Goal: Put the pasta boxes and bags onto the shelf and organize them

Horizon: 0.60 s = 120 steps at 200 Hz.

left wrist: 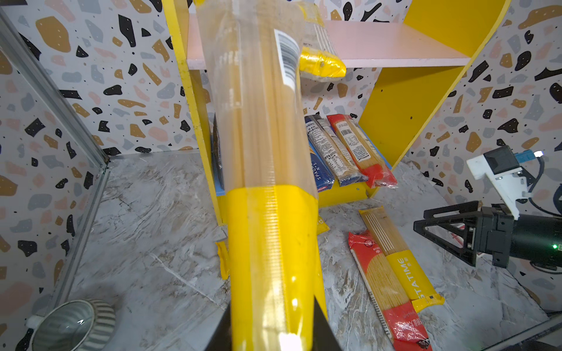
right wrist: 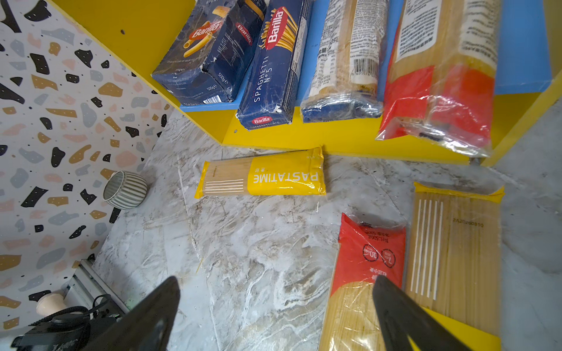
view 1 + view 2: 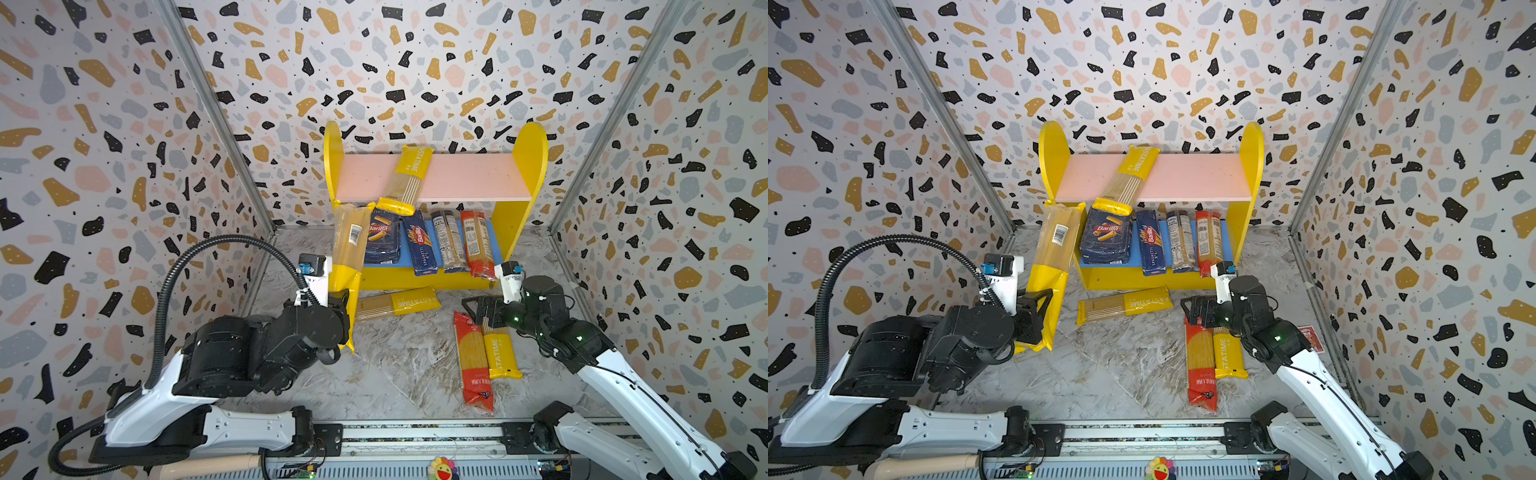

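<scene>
My left gripper [image 1: 273,331] is shut on the yellow end of a yellow-and-clear bag [image 3: 349,249], which I hold tilted in the air in front of the left side of the shelf [image 3: 528,166]. My right gripper [image 2: 275,291] hangs open low over the floor, one finger above a red-and-clear bag [image 2: 365,258] lying beside a yellow bag [image 2: 456,243]. Another yellow bag [image 3: 397,303] lies in front of the shelf. A fourth [image 3: 407,178] lies slanted on the pink board, overhanging its front. The blue board holds the wide Barilla box [image 3: 382,239], the narrow box [image 3: 419,245], a dark-labelled clear bag [image 3: 449,241] and a red bag [image 3: 478,245].
A ribbed grey bowl [image 1: 73,322] sits on the marble floor near the left wall. A small red card pack [image 3: 1310,336] lies by the right wall behind my right arm. Patterned walls close three sides, and a metal rail [image 3: 415,436] runs along the front.
</scene>
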Tool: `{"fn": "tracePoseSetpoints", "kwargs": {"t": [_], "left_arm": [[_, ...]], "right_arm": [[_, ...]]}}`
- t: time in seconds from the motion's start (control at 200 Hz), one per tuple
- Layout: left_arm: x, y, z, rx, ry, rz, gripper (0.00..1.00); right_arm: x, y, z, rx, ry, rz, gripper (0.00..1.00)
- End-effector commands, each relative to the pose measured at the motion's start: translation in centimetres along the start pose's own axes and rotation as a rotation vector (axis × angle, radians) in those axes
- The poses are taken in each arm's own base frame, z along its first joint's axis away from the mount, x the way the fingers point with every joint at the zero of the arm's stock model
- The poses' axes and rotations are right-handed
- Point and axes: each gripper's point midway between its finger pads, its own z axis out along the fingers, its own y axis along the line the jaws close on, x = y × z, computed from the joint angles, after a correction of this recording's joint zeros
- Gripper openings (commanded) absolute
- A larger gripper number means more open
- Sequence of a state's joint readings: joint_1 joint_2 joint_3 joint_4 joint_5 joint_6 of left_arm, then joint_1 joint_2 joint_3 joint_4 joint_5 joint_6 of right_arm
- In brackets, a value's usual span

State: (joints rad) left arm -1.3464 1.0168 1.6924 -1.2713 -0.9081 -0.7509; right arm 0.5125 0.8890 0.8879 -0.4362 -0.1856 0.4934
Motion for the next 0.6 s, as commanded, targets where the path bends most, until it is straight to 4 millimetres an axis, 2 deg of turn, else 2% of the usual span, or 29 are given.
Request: {"fn": "tracePoseSetpoints", "kwargs": {"t": [0.0,0.42,0.596], "left_arm": [[-4.4,1.0,-1.3,-0.039,-0.141,-0.072,0.0],[-9.1,-0.4,-1.5,-0.108,-0.197,-0.005,0.0],[-10.0,-0.3,0.6,-0.138,-0.169,0.013,0.0]], "right_arm": [[-2.0,1.4,-1.3,-0.046,-0.057,-0.023,0.99],[-2.7,1.4,-1.6,-0.058,-0.071,-0.027,0.99],[-2.9,0.8,-1.6,-0.05,-0.073,-0.024,0.99]]}}
